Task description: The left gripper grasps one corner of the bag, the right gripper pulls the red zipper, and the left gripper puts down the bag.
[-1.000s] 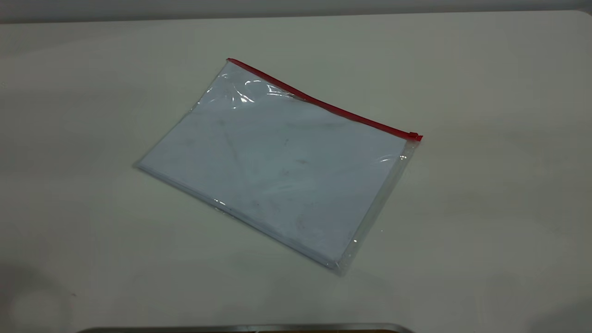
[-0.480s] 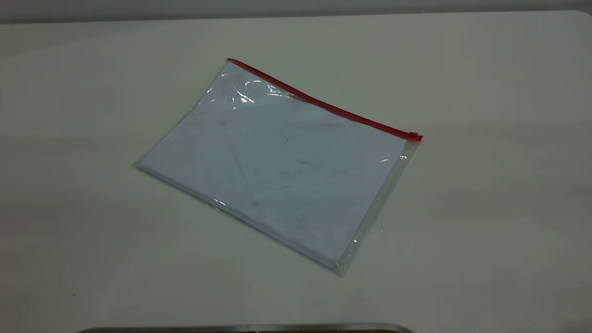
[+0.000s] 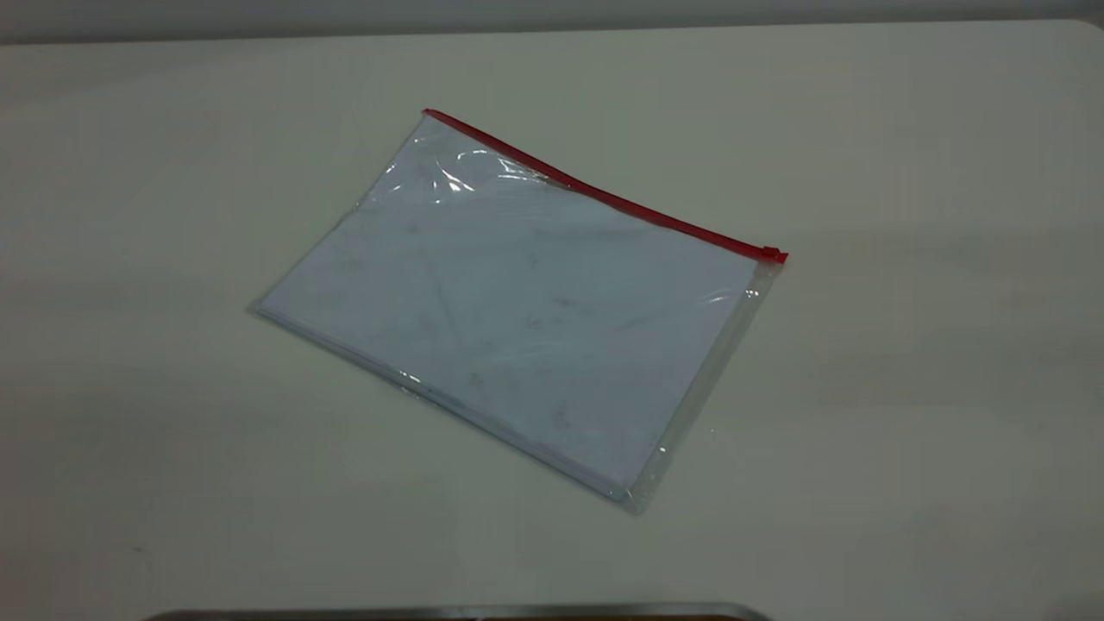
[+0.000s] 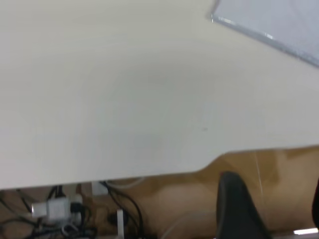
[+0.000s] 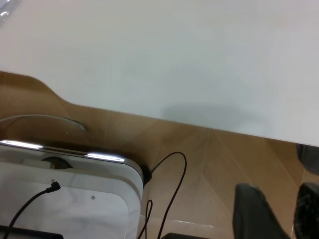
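Note:
The bag, a clear pouch with white paper inside, lies flat on the white table, turned at an angle. The red zipper runs along its far long edge, with the slider tab at the right end. Neither gripper shows in the exterior view. In the left wrist view the left gripper hangs open beyond the table's edge, far from the bag's corner. In the right wrist view the right gripper is open, also off the table's edge, holding nothing.
A metal rim shows at the front edge of the exterior view. Below the table are a power strip with cables on the left side and a white device with black cables on the wooden floor on the right.
The bag has not moved. Faint shadows at the table's front corners have faded.

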Controlling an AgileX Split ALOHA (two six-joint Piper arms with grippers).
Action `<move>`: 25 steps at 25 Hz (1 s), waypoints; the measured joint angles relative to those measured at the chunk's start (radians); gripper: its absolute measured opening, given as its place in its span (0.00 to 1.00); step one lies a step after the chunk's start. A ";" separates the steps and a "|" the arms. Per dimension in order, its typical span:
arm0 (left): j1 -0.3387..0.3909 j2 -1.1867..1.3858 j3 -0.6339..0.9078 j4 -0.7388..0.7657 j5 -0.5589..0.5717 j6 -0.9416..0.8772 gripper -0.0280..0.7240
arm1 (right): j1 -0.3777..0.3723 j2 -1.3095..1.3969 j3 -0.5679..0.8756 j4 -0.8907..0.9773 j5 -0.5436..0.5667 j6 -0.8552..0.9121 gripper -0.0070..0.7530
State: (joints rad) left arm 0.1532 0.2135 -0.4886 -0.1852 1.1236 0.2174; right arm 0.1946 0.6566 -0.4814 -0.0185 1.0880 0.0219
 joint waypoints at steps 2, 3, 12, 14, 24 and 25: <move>0.000 -0.032 0.000 0.000 0.002 0.000 0.61 | 0.000 0.000 0.000 0.000 0.000 0.000 0.32; 0.000 -0.044 0.000 0.000 0.003 0.000 0.61 | 0.000 0.000 0.000 0.000 0.000 0.000 0.32; 0.000 -0.135 0.000 0.000 0.013 -0.001 0.61 | -0.040 -0.127 0.000 0.004 0.001 0.000 0.32; 0.000 -0.174 0.000 0.000 0.015 -0.001 0.61 | -0.060 -0.226 0.000 0.004 0.005 0.000 0.32; -0.008 -0.233 0.000 0.000 0.023 -0.001 0.61 | -0.070 -0.671 0.000 0.003 0.036 -0.001 0.32; -0.015 -0.233 0.000 0.000 0.023 -0.001 0.61 | -0.070 -0.673 0.000 0.002 0.041 -0.001 0.32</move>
State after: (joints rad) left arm 0.1386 -0.0191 -0.4886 -0.1852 1.1466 0.2162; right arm 0.1248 -0.0163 -0.4814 -0.0167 1.1292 0.0208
